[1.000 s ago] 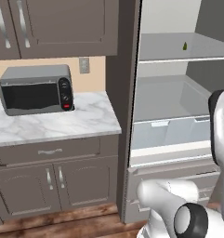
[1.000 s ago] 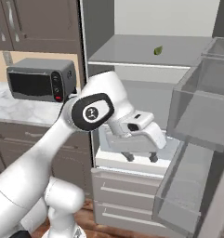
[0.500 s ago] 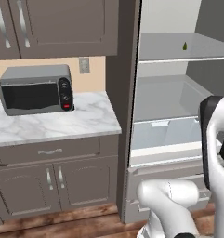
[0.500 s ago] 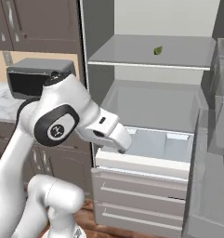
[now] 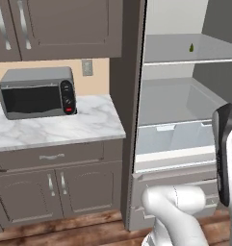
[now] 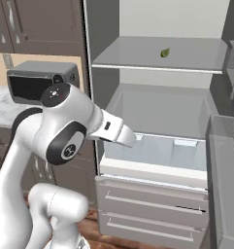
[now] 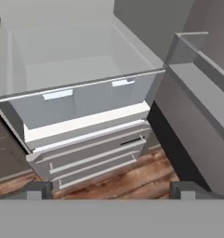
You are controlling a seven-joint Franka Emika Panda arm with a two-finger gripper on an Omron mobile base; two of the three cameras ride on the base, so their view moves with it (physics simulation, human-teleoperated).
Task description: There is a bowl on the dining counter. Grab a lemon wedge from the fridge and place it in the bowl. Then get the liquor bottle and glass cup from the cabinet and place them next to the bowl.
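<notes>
Fridge (image 6: 152, 160) stands open, lemon wedge (image 6: 164, 52) upper right looks light, slippery: pinch its rind; gripper (image 7: 111, 189) spread wide, empty.

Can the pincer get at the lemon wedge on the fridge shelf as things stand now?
Probably yes. The fridge stands open and the lemon wedge lies alone on its upper shelf, with nothing in front of it. The open pincer points down at the lower drawers, so the arm must first rise and turn.
</notes>
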